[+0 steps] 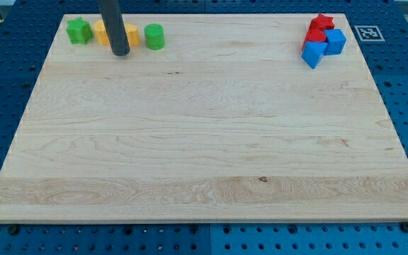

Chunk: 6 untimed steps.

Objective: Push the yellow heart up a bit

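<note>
Two yellow blocks lie at the board's top left, partly hidden by my rod: one (100,32) shows to the rod's left and one (132,34) to its right. I cannot tell which is the heart. My tip (121,53) rests on the board just below and between them, close to both. A green star-like block (78,30) sits left of the yellow ones. A green cylinder (154,36) sits right of them.
A cluster at the top right holds a red star-like block (321,23), a red block (314,36), a blue cube (336,41) and a blue block (313,54). The wooden board (204,142) lies on a blue perforated table; a tag marker (367,32) lies off its top right corner.
</note>
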Each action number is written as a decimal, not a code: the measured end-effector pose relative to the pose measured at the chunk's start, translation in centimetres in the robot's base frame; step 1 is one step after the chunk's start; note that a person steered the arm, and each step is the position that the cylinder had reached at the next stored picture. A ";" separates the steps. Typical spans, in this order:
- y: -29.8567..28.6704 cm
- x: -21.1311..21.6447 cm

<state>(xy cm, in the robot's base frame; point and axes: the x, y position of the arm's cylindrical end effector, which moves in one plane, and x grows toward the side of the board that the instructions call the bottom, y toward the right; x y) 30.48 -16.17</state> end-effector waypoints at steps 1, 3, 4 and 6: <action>0.0 -0.3; 0.0 -0.3; 0.0 -0.4; 0.2 -0.6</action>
